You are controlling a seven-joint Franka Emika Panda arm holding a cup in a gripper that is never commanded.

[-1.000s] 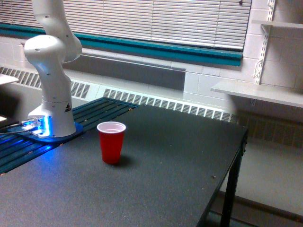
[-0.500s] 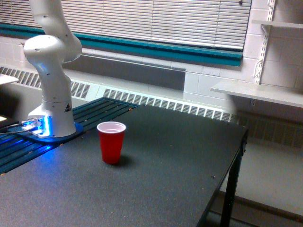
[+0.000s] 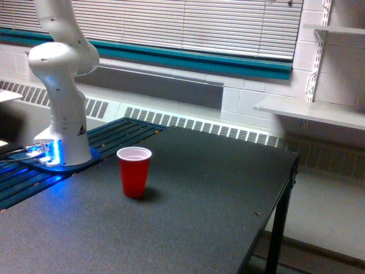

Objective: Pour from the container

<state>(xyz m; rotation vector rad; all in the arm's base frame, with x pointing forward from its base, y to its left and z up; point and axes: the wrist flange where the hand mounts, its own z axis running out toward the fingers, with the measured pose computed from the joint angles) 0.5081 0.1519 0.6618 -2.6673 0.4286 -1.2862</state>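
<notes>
A red plastic cup (image 3: 134,171) with a pale inside stands upright on the dark table (image 3: 188,211), left of its middle. The white arm (image 3: 60,85) rises from its base at the exterior view's left and leaves the picture at the top edge. Its gripper is out of view. The clear container is out of view too.
The arm's base (image 3: 60,154) glows blue on a dark slatted surface at the left. The table's right edge (image 3: 274,211) drops to the floor. A white shelf (image 3: 311,111) hangs on the wall at the right, with blinds and a radiator behind.
The arm's upper link has shifted a little to the left at the top of the picture. The red cup has not moved.
</notes>
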